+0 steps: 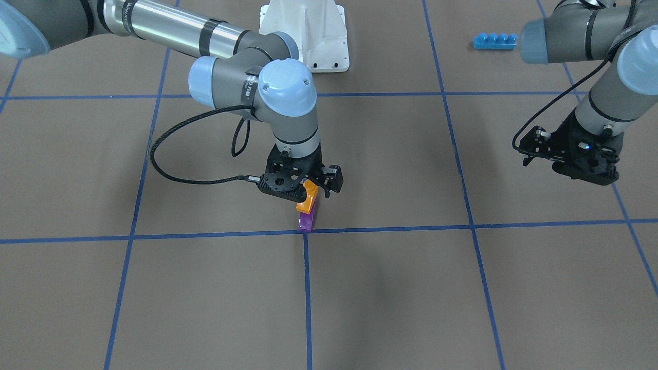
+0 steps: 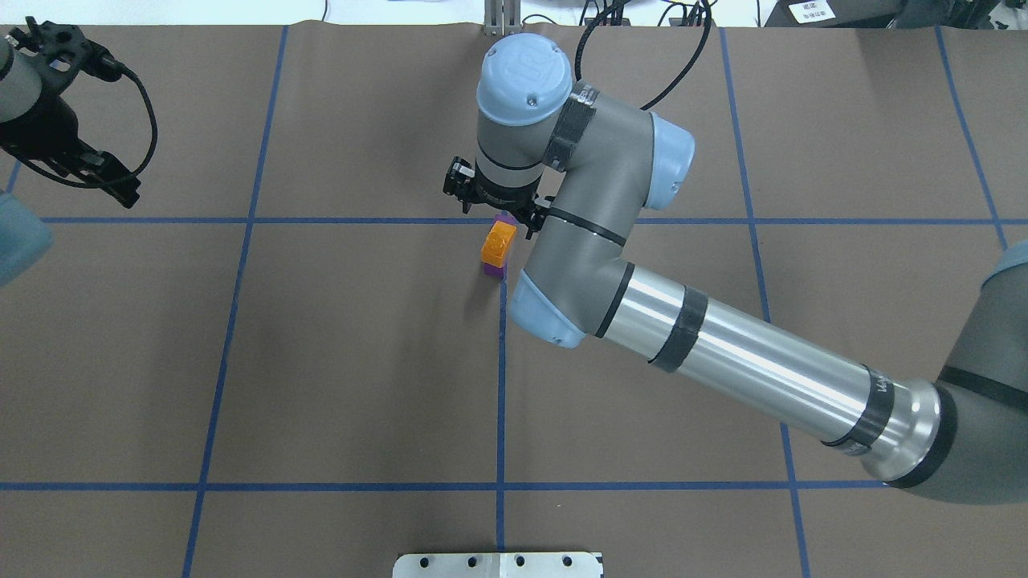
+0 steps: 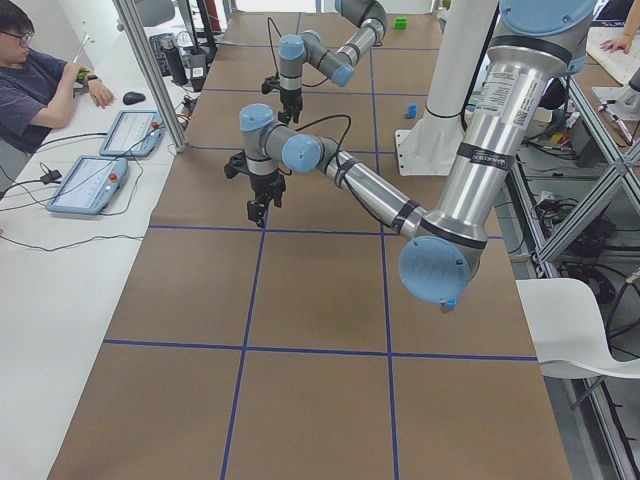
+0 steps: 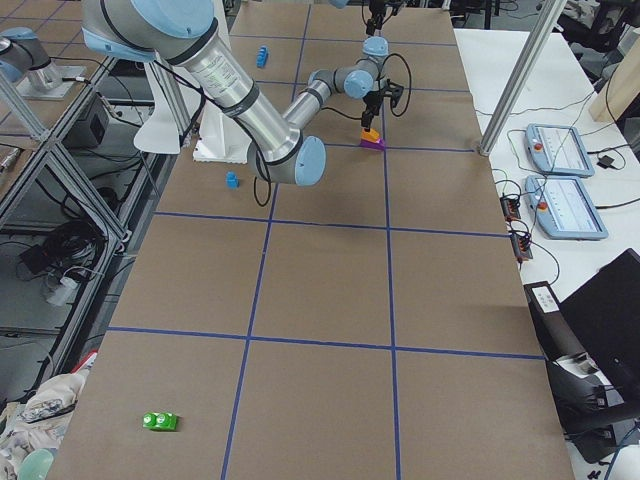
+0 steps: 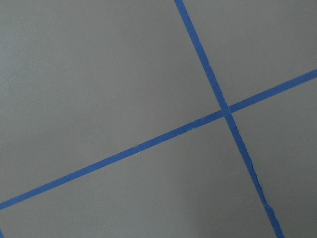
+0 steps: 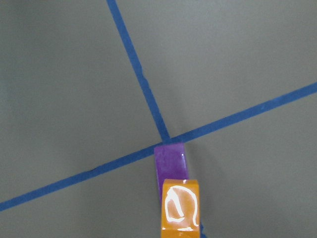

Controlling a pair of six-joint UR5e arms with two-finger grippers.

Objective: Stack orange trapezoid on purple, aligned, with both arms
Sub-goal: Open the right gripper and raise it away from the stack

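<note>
The orange trapezoid sits on top of the purple, which stands on a blue tape crossing near the table's middle. The stack also shows in the overhead view, orange over purple, and in the right wrist view, orange and purple. My right gripper hangs just above the orange, and its jaws look open on either side of the brick's top. My left gripper is far off to the side, above bare table, and looks open and empty.
A long blue four-stud brick lies near the robot's white base. A small blue brick and a green brick lie far from the stack. An operator sits beside the table.
</note>
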